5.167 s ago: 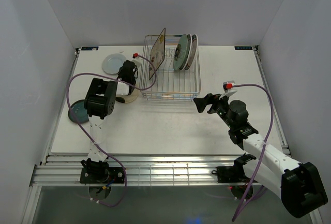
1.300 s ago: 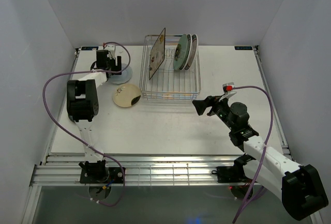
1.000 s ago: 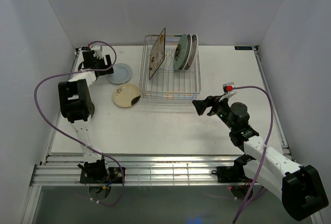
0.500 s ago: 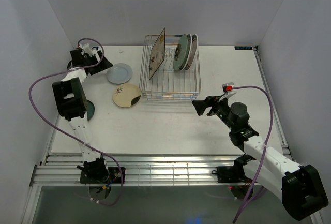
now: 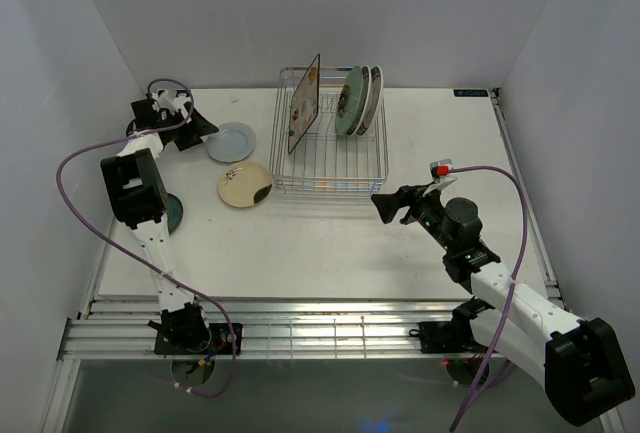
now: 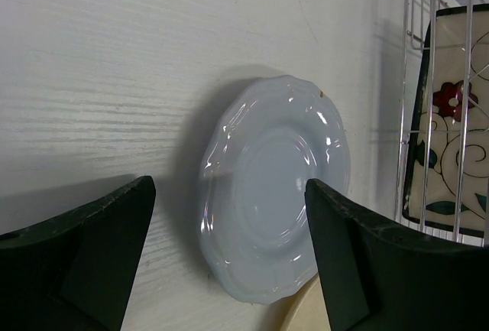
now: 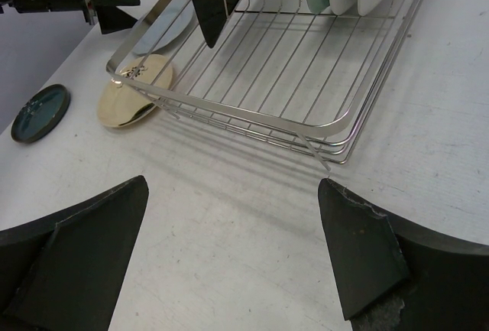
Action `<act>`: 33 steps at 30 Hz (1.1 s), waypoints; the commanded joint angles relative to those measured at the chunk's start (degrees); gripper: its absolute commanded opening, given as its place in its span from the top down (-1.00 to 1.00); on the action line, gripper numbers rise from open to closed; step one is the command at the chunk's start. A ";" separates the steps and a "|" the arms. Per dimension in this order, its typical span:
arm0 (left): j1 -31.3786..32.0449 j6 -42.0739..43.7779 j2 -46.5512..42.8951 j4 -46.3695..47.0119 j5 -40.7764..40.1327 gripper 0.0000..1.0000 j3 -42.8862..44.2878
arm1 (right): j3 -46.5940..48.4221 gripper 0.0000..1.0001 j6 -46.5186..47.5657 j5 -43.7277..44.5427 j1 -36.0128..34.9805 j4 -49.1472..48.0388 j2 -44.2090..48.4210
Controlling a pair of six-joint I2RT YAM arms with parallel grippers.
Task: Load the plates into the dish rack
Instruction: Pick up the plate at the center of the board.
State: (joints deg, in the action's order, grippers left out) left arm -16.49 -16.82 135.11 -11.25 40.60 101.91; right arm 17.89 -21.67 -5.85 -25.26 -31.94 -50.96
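A small blue-grey plate (image 5: 231,141) (image 6: 271,189) lies flat on the table left of the dish rack (image 5: 330,183). My left gripper (image 5: 198,131) (image 6: 229,254) sits low just left of it, open, jaws facing the plate's rim and holding nothing. The cream/gold plate (image 5: 245,185) (image 7: 134,94) lies in front of the blue-grey one. The dark teal plate (image 5: 168,215) (image 7: 38,111) is partly hidden behind the left arm. In the rack stand the square floral plate (image 5: 303,103) (image 6: 451,155), a pale green plate (image 5: 350,100) and two white ones (image 5: 370,91). My right gripper (image 5: 393,203) (image 7: 233,262) hangs open and empty before the rack's near right corner (image 7: 336,128).
The left arm's purple cable (image 5: 75,168) loops out toward the left wall. The back wall and the table's back-left corner are close behind the left gripper. The rack's wire side (image 6: 428,79) rises just beyond the blue-grey plate.
My left gripper has swung left toward the back-left corner, away from over the blue-grey plate, and now faces the plate from its left side. The right arm has not moved.
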 commanded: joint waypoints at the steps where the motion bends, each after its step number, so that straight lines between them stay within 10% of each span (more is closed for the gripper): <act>1: -0.73 -1.20 1.03 -1.76 4.83 -0.77 2.59 | -0.22 -0.96 0.23 -0.31 -0.32 -3.13 0.60; 33: -1.97 -5.59 7.10 -5.45 12.57 0.26 7.96 | -0.40 -0.96 0.23 -0.22 -0.32 -2.60 1.48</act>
State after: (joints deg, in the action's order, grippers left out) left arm -18.48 -22.92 142.26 -16.49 51.53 108.71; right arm 17.87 -21.67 -5.82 -25.26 -31.92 -50.28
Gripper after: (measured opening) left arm 0.387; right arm 0.978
